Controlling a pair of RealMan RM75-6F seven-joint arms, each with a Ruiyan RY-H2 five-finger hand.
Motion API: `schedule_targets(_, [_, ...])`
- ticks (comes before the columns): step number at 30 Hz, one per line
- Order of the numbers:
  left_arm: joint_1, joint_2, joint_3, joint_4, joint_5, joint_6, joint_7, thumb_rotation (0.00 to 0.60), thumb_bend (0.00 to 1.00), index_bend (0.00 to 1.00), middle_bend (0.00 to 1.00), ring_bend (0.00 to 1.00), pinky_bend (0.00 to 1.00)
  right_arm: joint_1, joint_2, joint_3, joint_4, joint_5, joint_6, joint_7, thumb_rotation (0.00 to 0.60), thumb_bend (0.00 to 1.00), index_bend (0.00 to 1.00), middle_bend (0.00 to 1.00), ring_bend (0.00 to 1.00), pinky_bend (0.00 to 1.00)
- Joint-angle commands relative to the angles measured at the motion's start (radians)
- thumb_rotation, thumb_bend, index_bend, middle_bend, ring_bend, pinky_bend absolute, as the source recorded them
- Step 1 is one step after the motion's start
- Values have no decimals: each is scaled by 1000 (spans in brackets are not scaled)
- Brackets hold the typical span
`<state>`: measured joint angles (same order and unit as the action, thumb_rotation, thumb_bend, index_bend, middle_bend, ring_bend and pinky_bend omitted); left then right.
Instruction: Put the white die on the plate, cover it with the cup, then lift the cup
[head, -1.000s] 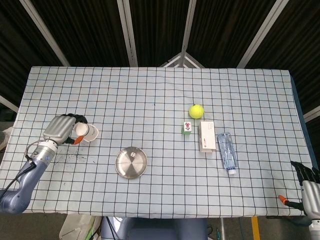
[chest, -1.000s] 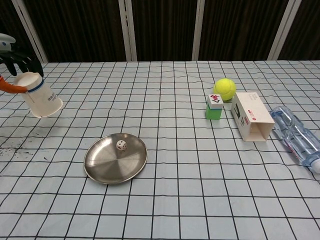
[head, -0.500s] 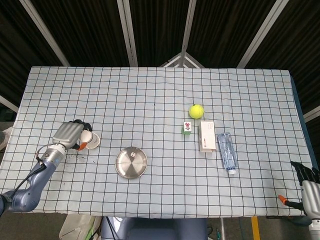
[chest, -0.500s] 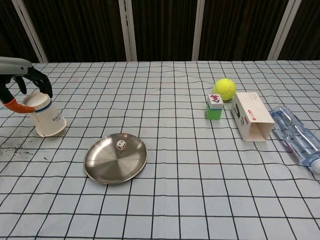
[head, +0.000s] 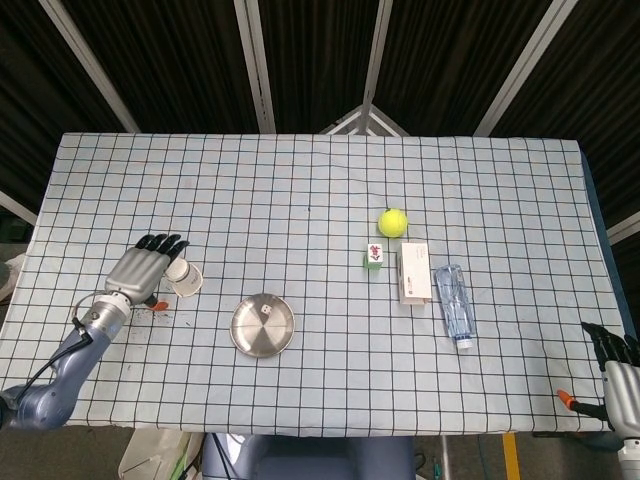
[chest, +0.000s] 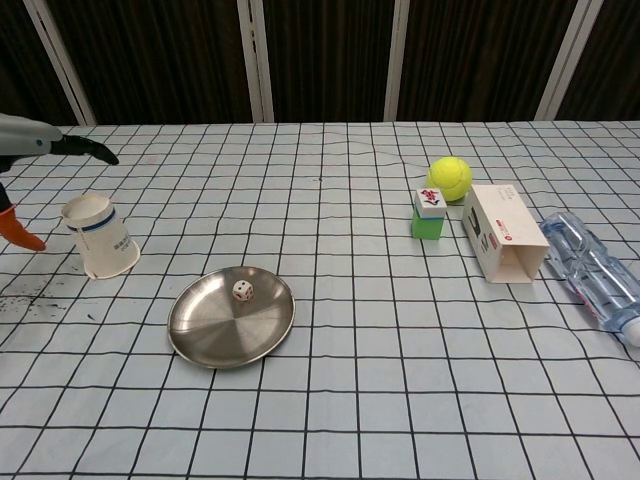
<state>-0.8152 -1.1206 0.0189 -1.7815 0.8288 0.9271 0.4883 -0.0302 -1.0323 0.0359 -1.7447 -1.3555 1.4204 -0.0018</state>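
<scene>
The white die (chest: 242, 291) lies inside the round metal plate (chest: 205, 330), also seen as die (head: 266, 311) on plate (head: 255, 335) in the head view. The white paper cup (chest: 100, 236) stands upside down on the cloth left of the plate, cup (head: 184, 277). My left hand (head: 142, 268) is open with fingers spread, just left of the cup and apart from it; only part of it shows in the chest view. My right hand (head: 618, 370) rests at the table's front right corner, partly cut off.
A tennis ball (chest: 450, 176), a green block (chest: 429, 215), a white carton (chest: 503, 233) and a lying water bottle (chest: 595, 271) occupy the right side. Dark specks (chest: 25, 303) mark the cloth near the left edge.
My left hand lowered the cup onto the table left of the plate, let it go and spread its fingers. The cup now stands upside down alone.
</scene>
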Motion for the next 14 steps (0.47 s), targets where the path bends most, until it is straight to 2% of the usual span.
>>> schedule_targets(1, [97, 70, 62, -197, 138, 191, 53, 600, 220, 9, 0, 0, 42, 0, -1, 1, 0, 0, 0, 0, 600, 42, 116, 125, 116, 36])
schedule_targets(2, [116, 73, 77, -213, 161, 221, 62, 600, 220, 20, 0, 0, 44, 1, -1, 1, 0, 0, 0, -1, 600, 42, 116, 125, 116, 36])
schedule_targets(4, [226, 47, 148, -234, 291, 392, 114, 600, 220, 54, 0, 0, 48, 1, -2, -1, 0, -2, 0, -3, 600, 42, 116, 124, 116, 36])
schedule_targets(7, [345, -31, 204, -175, 390, 549, 143, 600, 231, 88, 0, 0, 51, 1, -3, -3, -3, -8, 1, -7, 600, 42, 116, 125, 116, 36])
schedule_targets(10, [425, -96, 221, -111, 419, 629, 103, 600, 245, 106, 11, 0, 51, 1, -4, -5, -7, -16, 5, -13, 600, 41, 116, 124, 116, 25])
schedule_targets(14, [517, -192, 210, 41, 477, 716, 3, 600, 251, 115, 18, 0, 51, -1, -9, -5, -11, -23, 18, -33, 600, 42, 116, 125, 116, 16])
